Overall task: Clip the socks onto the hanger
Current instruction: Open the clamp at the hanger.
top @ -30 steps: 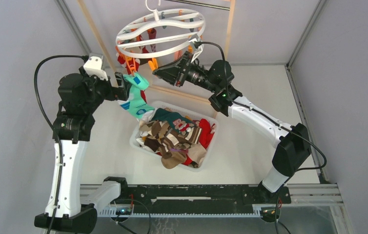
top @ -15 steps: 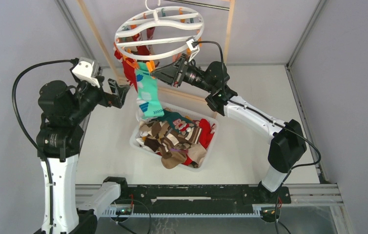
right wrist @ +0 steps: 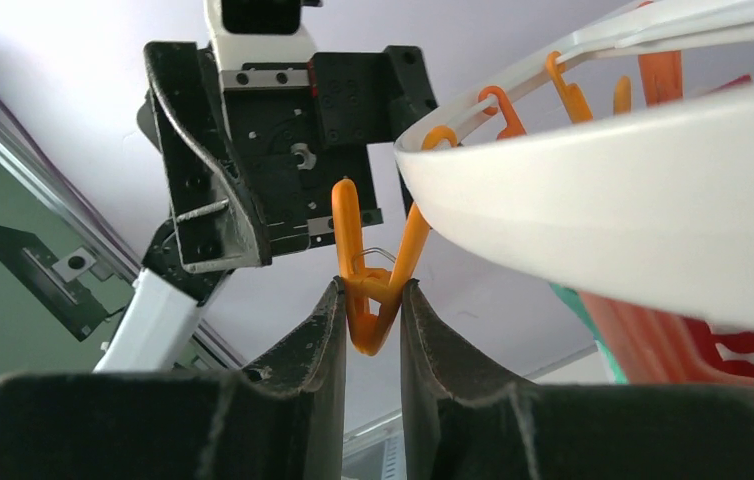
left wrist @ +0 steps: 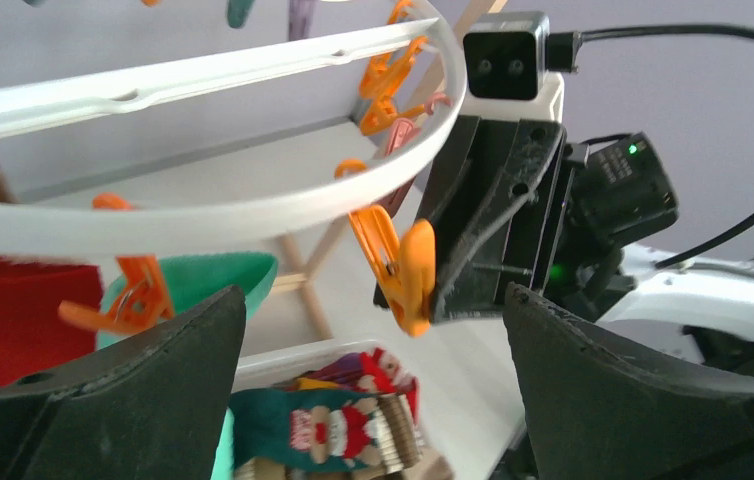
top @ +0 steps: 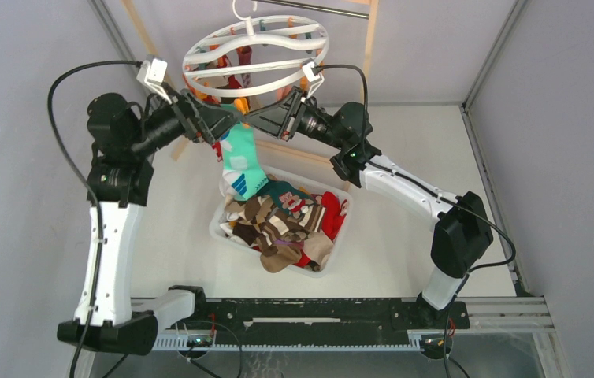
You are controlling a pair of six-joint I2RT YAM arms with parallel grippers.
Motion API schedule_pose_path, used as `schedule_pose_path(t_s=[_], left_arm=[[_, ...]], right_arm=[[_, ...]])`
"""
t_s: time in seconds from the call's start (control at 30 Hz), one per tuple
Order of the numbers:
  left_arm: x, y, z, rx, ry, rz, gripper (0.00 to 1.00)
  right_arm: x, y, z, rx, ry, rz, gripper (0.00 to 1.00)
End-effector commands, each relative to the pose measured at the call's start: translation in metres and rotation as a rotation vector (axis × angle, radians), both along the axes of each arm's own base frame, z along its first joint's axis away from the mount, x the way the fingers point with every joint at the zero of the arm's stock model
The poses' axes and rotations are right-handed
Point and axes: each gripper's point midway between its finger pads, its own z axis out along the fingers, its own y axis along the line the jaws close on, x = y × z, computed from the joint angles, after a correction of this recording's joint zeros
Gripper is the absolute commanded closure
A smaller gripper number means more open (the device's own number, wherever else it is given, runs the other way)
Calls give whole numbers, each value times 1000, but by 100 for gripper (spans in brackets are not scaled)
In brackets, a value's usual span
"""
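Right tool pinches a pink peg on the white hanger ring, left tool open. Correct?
No: the peg the right tool pinches is orange, not pink; the right wrist view shows it. It is on the white hanger ring, left tool open.

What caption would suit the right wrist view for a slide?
Right gripper pinches an orange peg hanging from the white hanger.
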Motion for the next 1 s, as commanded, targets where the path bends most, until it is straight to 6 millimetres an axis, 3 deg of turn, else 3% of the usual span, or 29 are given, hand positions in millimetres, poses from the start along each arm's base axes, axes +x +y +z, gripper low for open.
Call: schedule_pose_path(t_s=[0.0,0.27,0.43,0.63,0.77,0.97], left_arm=[[-19,-12,33,-105,-56,-119,0],[-13,-18,28,-138,-57,-184,3],[-7,-23,18,-167,-11,-234,9],[-7,-25,22,-191,-16,-260,16],[-3,-25,23,-196,-14,-254,25],[11,-16,10,-158,9,-126,49]], right_arm=[[-24,0,14,43,-22,95,100],[-26,0,14,64,5,125,100],[-28,2,12,54,1,125,100],[-29,9,5,21,-5,119,100],[-27,14,-2,-16,-23,81,100],[-23,19,-8,-119,-98,-81,100]])
